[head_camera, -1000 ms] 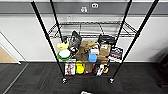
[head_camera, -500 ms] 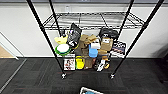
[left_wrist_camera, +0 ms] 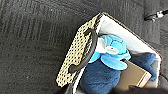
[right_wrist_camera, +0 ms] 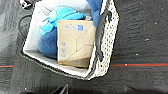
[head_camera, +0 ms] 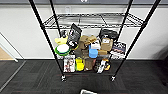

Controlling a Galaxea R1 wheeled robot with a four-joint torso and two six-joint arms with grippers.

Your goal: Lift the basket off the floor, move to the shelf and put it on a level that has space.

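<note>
While pincer states stay unclear, the basket (right_wrist_camera: 105, 60) holds blue plush (left_wrist_camera: 112, 51) and brown packet (right_wrist_camera: 75, 42).

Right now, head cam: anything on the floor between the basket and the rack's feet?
Nothing that shows. In the head view, bare dark carpet runs from the basket's rim at the lower edge to the rack's front feet.

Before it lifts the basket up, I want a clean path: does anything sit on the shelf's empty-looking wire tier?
Nothing visible does: the wire tier looks bare, while the clutter sits on the tiers below it.
</note>
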